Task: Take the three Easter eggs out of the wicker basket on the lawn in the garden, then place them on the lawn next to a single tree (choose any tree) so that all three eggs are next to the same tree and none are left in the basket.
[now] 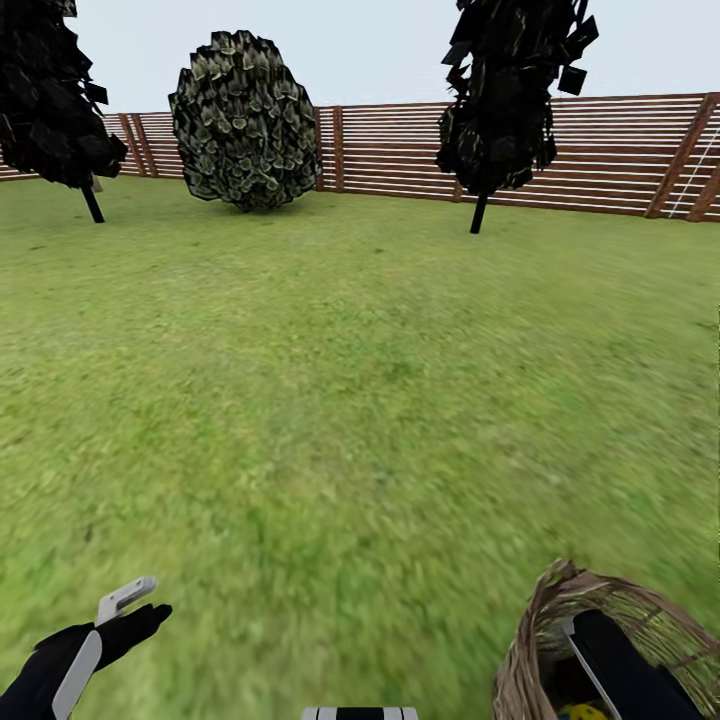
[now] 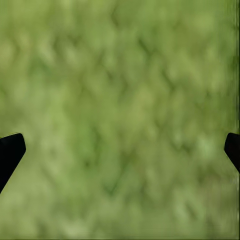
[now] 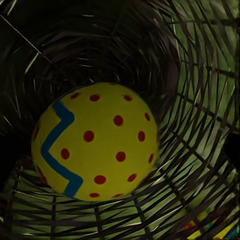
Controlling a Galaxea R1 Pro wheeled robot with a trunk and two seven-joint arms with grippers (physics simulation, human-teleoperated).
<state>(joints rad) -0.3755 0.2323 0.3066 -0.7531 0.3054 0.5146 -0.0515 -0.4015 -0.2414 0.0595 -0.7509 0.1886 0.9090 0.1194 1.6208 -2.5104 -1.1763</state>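
Round leafy bush (image 1: 245, 122), two dark narrow trees (image 1: 505, 100), slatted wooden fence (image 1: 620, 150), pale sky (image 1: 380, 45)

yellow egg (image 3: 95, 142) with red dots and blue zigzag, brown open-weave basket (image 3: 200, 125), green lawn (image 1: 350, 400)

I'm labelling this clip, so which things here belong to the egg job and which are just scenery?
Job:
- Easter egg, inside the wicker basket
- right arm, reaching into that basket
- lawn

Scenery:
- round bush
- two dark narrow trees
- slatted fence
- left gripper, open over grass
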